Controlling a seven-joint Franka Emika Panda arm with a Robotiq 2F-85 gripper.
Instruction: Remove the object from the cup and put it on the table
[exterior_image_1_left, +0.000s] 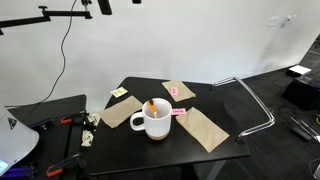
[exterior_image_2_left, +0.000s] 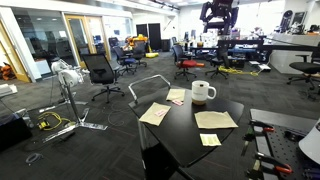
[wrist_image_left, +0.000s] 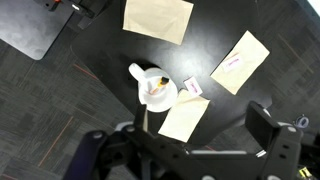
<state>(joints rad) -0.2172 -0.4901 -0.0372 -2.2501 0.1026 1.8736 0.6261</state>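
Status: no step of the task is done. The object sits in the cup, leaning on the rim with its orange upper end poking out above it. The cup stands upright near the middle of the bench. A small pink item lies just beside the cup, and tan paper pieces are spread around it. Can't tell whether the nearest sheet touches the mug base.

The jaws are high above the bench and well apart from the cup. In the wrist view they're spread wide with nothing between them. The bottom of that view is dark and soft, so "wide" is my read from the two finger blocks at either side, probably right.

Everything is left to do:
- come down over the cup
- pinch the protruding end
- lift it clear of the rim
- lay it on bare bench

My guess is that the grasp is the hard part. The stick is thin and close to the rim, so a clash could tip or shove the mug.
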